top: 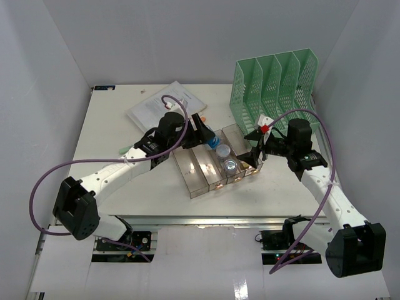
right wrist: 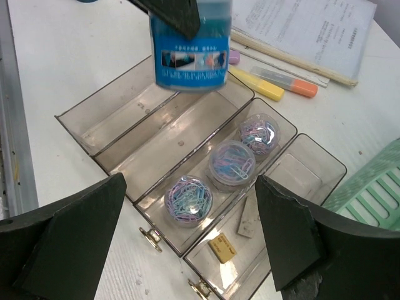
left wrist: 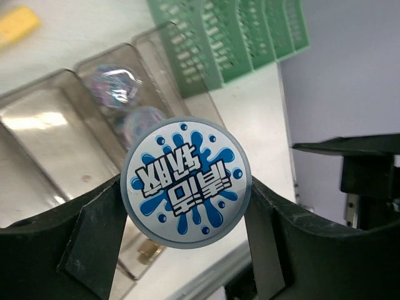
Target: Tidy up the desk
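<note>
The white desk [top: 106, 134] holds a clear four-compartment tray [top: 195, 175]. My left gripper [top: 201, 128] is shut on a small blue bottle [top: 210, 141] and holds it above the tray's far end. In the left wrist view the bottle's round blue-and-white cap [left wrist: 186, 182] sits between the fingers [left wrist: 94, 244]. In the right wrist view the bottle [right wrist: 190, 53] hangs over the tray [right wrist: 112, 119]. My right gripper [top: 255, 150] is open and empty over the tray's right side. Three tubs of paper clips [right wrist: 189, 200] fill one compartment.
A mint-green mesh file rack [top: 275, 87] stands at the back right. Printed papers [top: 164, 103] lie at the back left, with a yellow highlighter [right wrist: 257, 85] and an orange one [right wrist: 294, 84] beside them. A small yellow block [right wrist: 222, 247] lies in the tray's end compartment.
</note>
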Available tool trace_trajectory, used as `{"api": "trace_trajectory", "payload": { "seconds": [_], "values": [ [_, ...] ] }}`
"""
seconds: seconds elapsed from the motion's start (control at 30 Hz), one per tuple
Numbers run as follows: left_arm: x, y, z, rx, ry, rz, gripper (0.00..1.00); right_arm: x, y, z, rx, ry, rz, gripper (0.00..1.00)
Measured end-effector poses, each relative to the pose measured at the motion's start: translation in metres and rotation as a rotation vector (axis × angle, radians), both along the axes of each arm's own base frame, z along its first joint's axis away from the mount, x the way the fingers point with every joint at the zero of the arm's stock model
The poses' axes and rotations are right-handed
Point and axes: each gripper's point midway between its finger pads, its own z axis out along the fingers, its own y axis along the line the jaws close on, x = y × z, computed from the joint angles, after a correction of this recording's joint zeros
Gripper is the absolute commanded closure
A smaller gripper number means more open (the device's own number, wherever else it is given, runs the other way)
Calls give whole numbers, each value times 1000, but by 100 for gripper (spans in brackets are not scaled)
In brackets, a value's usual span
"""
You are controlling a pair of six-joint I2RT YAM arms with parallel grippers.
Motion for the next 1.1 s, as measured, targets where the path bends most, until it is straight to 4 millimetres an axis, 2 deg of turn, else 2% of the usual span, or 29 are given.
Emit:
{"api": "trace_trajectory", "payload": {
  "seconds": [0.13,0.2,0.5,0.67,0.8,0.83,0.93,1.0,1.1],
  "values": [
    [18,27,-11,80,-18,65,99,4,-6,-4,-8,-2,-22,10],
    [24,34,-19,117,-22,79,99,3,-8,-9,-13,7,-27,10],
    [45,28,-85,293,27,31,97,3,-14,-17,-23,5,-35,10],
    [56,24,-110,359,45,14,94,4,-16,-16,-22,-4,-39,10],
    [65,23,-116,392,34,15,73,4,-16,-15,-21,-7,-38,10],
    [66,24,-116,400,29,14,59,4,-17,-15,-21,-9,-38,10],
    [71,24,-118,420,19,19,33,4,-17,-15,-20,-9,-38,10],
    [72,25,-122,430,21,20,21,4,-17,-15,-19,-9,-37,10],
    [71,27,-125,442,28,21,13,4,-18,-14,-18,-8,-38,10]
  ]
}}
